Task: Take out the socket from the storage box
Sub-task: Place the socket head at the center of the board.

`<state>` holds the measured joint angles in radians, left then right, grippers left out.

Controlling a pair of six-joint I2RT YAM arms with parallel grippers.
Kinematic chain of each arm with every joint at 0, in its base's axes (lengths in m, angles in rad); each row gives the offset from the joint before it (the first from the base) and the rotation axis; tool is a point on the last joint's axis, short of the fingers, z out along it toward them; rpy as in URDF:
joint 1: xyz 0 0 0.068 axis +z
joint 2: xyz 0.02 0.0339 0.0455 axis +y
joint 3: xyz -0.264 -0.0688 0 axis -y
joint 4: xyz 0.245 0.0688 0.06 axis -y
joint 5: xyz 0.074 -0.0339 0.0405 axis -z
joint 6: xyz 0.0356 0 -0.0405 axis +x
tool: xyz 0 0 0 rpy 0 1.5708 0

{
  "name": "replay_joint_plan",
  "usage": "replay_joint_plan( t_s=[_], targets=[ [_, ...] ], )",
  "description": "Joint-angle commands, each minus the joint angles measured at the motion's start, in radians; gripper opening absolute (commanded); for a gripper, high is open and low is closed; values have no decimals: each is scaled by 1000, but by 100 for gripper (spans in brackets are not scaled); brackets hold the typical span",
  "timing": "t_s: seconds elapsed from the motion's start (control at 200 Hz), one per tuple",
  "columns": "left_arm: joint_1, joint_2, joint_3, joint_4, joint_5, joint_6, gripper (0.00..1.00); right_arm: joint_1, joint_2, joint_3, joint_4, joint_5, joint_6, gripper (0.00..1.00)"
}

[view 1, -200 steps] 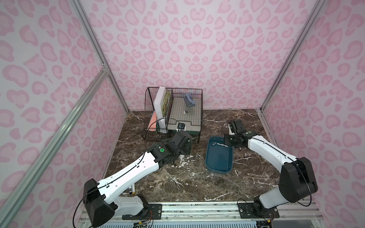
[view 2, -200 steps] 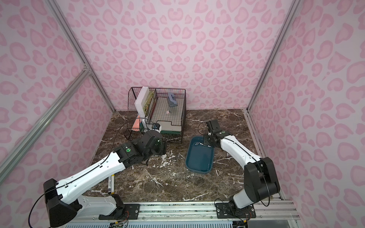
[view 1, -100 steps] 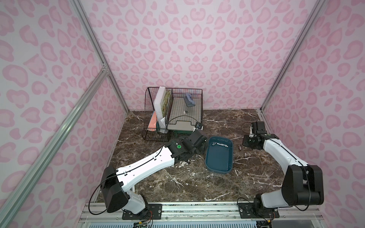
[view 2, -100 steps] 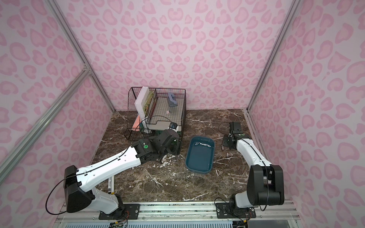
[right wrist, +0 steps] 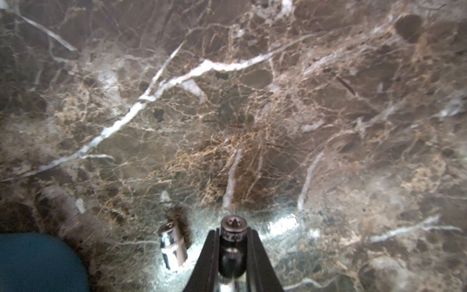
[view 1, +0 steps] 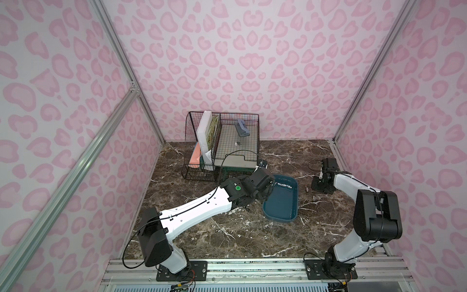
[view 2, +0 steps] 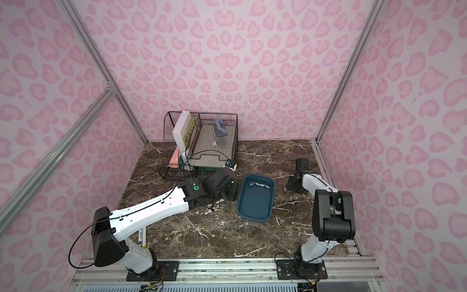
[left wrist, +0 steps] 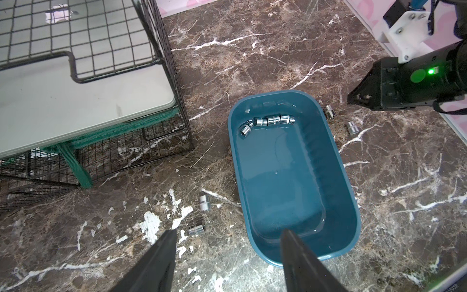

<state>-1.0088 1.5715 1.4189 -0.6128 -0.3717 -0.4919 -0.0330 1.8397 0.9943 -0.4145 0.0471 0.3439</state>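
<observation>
The box (view 1: 281, 208) sat on the table (view 1: 227, 240), a row of sockets (left wrist: 268, 121) in its far end. The organiser (view 1: 222, 141) stood behind it to the left. Two loose sockets (left wrist: 204, 203) lay at each side of the box

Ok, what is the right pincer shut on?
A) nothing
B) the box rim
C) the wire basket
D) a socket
D: the right wrist view shows the right pincer clamped on a socket, its two jaws tight against the socket's sides.
</observation>
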Motion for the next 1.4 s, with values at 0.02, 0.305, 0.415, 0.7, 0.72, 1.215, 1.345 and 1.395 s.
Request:
replay_joint_plan(
  t_s=[0.02, 0.305, 0.415, 0.7, 0.72, 1.215, 1.345, 1.395],
  targets=[
    [-2, 6, 6, 9, 4, 3, 70, -3, 16, 1, 40, 6, -10, 17],
    [-2, 13, 8, 8, 4, -2, 69, -6, 49, -4, 51, -13, -14, 18],
    [-2, 16, 10, 8, 4, -4, 69, -7, 52, -8, 49, -16, -16, 21],
    [-5, 15, 9, 5, 1, -5, 69, -7, 34, -7, 45, -23, -13, 36],
    [-5, 15, 8, 5, 0, -5, 69, -7, 33, -7, 43, -25, -13, 36],
    [-5, 98, 100, -18, 20, 25, 69, -1, -135, -21, -13, -100, -3, 37],
    [-3, 180, 168, -37, 51, 50, 69, 11, -212, -38, -38, -119, -2, 38],
    [-3, 221, 205, -50, 68, 64, 69, 17, -239, -45, -48, -125, -2, 38]
  ],
)
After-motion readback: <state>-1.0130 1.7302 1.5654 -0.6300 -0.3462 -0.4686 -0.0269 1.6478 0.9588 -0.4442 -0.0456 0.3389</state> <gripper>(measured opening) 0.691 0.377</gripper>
